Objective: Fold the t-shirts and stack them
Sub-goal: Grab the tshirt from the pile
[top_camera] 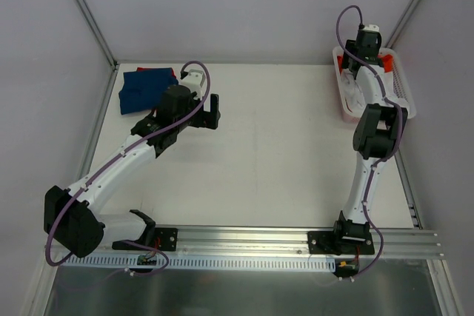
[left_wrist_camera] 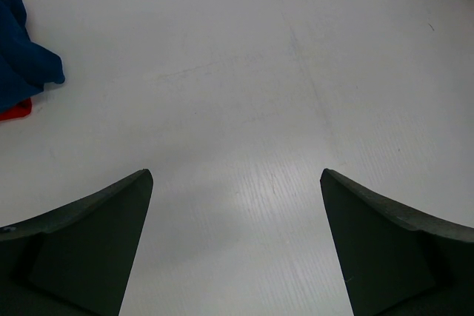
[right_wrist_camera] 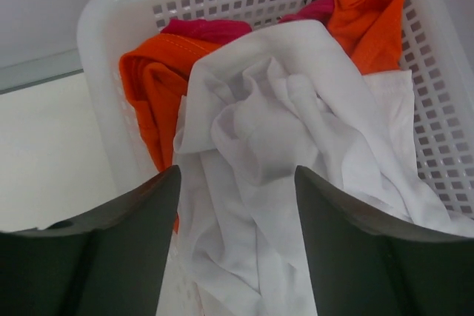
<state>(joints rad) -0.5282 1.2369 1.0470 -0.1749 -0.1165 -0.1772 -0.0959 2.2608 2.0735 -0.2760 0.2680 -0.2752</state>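
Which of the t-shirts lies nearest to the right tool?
The white t-shirt, crumpled on top in the basket, right before the right tool; the orange one lies behind it.

My left arm [top_camera: 122,157] and right arm [top_camera: 363,183] are white tubes with black joint housings, a purple cable [top_camera: 209,86] looping along each. I see dark wedge fingers on the left gripper [left_wrist_camera: 235,172] and right gripper [right_wrist_camera: 237,168].

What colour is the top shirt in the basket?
White t-shirt; right wrist view shows it best.
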